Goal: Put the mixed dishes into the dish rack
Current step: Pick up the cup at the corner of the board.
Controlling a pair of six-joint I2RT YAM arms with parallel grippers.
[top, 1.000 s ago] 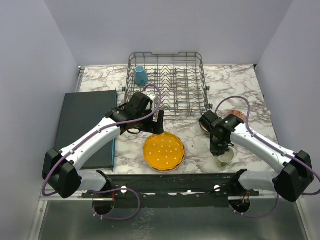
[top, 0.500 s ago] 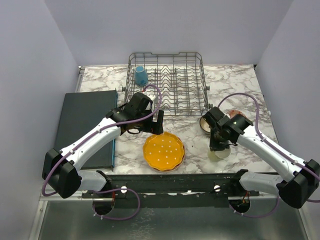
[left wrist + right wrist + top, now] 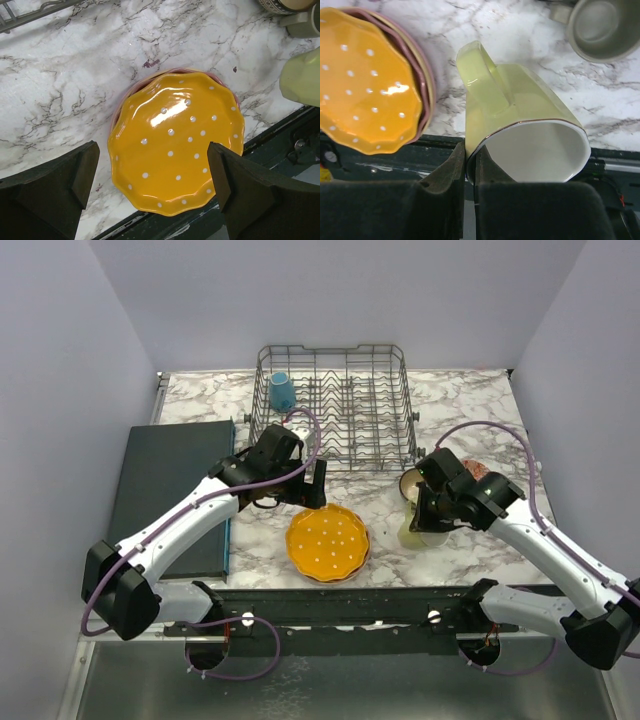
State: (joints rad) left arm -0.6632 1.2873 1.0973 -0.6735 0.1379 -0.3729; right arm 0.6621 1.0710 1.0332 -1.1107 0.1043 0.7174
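Observation:
The grey wire dish rack [image 3: 335,405] stands at the back with a blue mug [image 3: 283,392] in its left end. An orange scalloped, white-dotted plate [image 3: 328,542] tops a stack with pink and peach plates [image 3: 424,85] near the front edge. My left gripper [image 3: 292,495] hangs open just above the stack's far side, the orange plate [image 3: 175,150] showing between its fingers. My right gripper [image 3: 470,170] is shut on the rim of a yellow mug [image 3: 520,110], which is lifted and tilted right of the plates.
A patterned bowl [image 3: 412,483] and a dark brown bowl [image 3: 476,470] sit behind my right gripper, with an olive mug [image 3: 603,27] beside them. A dark flat mat [image 3: 170,490] lies at the left. The black front rail [image 3: 340,605] runs below the plates.
My right gripper has raised the yellow mug off the table and carried it left and slightly back, tilting it. The left arm has hardly moved.

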